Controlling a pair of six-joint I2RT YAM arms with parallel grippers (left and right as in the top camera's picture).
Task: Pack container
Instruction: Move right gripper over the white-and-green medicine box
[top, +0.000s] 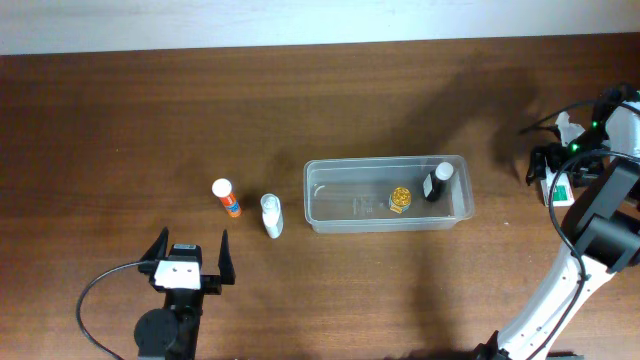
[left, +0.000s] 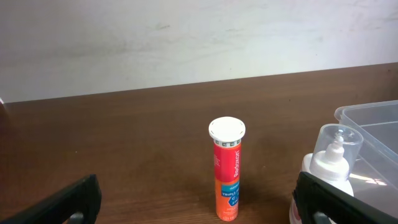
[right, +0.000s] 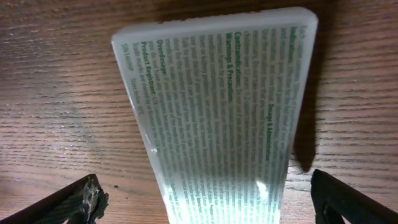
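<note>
your left gripper (top: 193, 243) sits at the near left of the table (top: 100, 130) with its jaws spread wide and nothing between them. from the left wrist view you look straight at an orange tube (left: 227, 171) with a white cap, standing upright on the wood, apart from both fingers. to its right stands a white bottle (left: 333, 162) under a clear cap, just behind the tip of the right-hand finger (left: 336, 199); you cannot tell from this view whether finger and bottle touch. from overhead, both items stand a little ahead of the gripper, the tube to the left and the bottle to the right, near each other but not touching.

the container (top: 385, 160) rests on the table near the middle, its long side running left to right, to the right of the white bottle and apart from it. inside it, toward the right end, you have a small black bottle (top: 437, 183) with a white cap and, beside it, a small jar with a gold top (top: 401, 199). the left part of the tub is bare.

your right gripper (right: 211, 202) is at the far right edge of the table, well apart from the container. its jaws are spread fully. below it a white pack (right: 217, 106) with green print stands upright on the wood, between the two fingers, with clear gaps on both sides.
</note>
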